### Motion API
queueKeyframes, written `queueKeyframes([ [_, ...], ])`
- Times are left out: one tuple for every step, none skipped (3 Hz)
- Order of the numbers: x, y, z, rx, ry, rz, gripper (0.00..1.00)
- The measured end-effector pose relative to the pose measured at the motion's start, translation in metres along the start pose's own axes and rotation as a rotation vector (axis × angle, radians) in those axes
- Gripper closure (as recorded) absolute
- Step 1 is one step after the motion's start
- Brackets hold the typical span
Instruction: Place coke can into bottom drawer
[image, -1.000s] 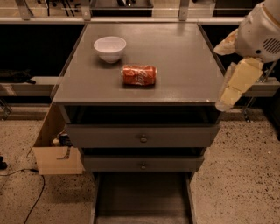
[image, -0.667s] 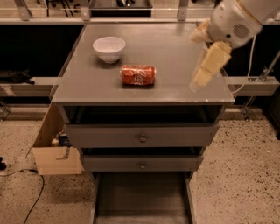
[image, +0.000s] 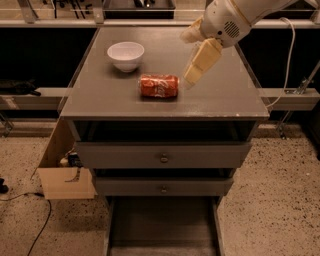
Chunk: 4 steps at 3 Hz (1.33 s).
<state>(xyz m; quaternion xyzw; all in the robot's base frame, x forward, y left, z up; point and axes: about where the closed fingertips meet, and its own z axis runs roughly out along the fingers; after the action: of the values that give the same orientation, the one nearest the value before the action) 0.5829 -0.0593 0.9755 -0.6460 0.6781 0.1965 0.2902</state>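
Note:
The coke can (image: 159, 85) lies on its side on the grey cabinet top (image: 100, 95), in front of the white bowl. The gripper (image: 192, 75) hangs from the white arm at the upper right, its cream fingers pointing down-left, just right of the can and well above the top. It holds nothing. The bottom drawer (image: 162, 225) is pulled out at the foot of the cabinet, its grey floor bare.
A white bowl (image: 126, 55) stands at the back left of the cabinet top. Two upper drawers with round knobs (image: 163, 158) are closed. A cardboard box (image: 65, 172) sits on the floor at the left. A cable (image: 290, 60) runs at the right.
The arm and gripper have swung left from the cabinet's right edge to just beside the can. The can, bowl and drawers have not moved.

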Motion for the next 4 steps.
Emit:
queueKeyframes([
  [-0.009,-0.026,0.065,-0.022,-0.070,0.071,0.00],
  [-0.009,-0.027,0.067,-0.020,-0.073,0.073,0.00],
  [-0.002,-0.023,0.071,-0.008,-0.068,0.089,0.00],
  [0.005,-0.034,0.081,0.008,-0.075,0.088,0.00],
])
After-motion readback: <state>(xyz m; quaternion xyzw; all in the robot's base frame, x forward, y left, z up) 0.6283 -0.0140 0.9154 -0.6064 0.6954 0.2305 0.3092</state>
